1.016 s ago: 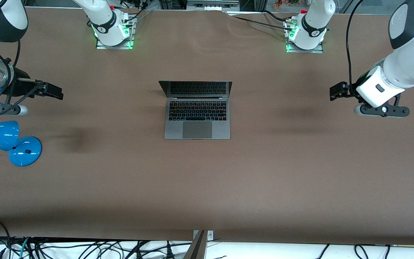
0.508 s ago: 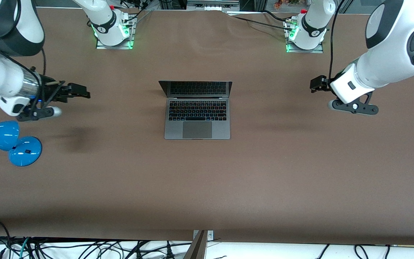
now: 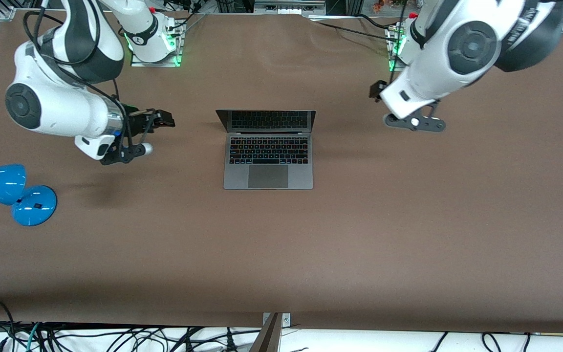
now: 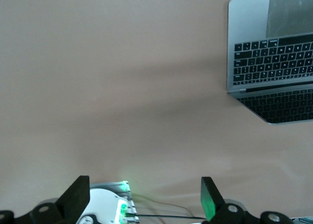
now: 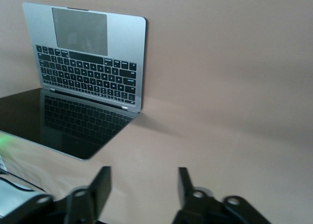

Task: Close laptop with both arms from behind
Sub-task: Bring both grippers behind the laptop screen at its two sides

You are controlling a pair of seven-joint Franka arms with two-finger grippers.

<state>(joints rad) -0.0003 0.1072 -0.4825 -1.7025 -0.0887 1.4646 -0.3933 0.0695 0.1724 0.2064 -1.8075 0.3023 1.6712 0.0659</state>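
Note:
The grey laptop [image 3: 268, 161] lies open at the middle of the table, its dark screen [image 3: 267, 121] upright toward the arms' bases. It also shows in the left wrist view [image 4: 271, 62] and the right wrist view [image 5: 93, 57]. My right gripper [image 3: 164, 119] is open and empty, above the table beside the laptop's screen, toward the right arm's end. My left gripper [image 3: 375, 91] is open and empty, above the table toward the left arm's end, a wider gap from the laptop. Neither touches the laptop. Both grippers' fingers show spread in the left wrist view [image 4: 143, 202] and the right wrist view [image 5: 142, 185].
A blue desk lamp [image 3: 15, 190] lies on the table at the right arm's end, nearer the front camera than the right gripper. The green-lit arm bases [image 3: 154, 46] [image 3: 411, 49] stand along the table's edge. Cables [image 3: 115, 337] hang below the table's front edge.
Both arms have swung inward from the table's ends toward the laptop's screen. Both grippers are much closer to it. The laptop has not moved.

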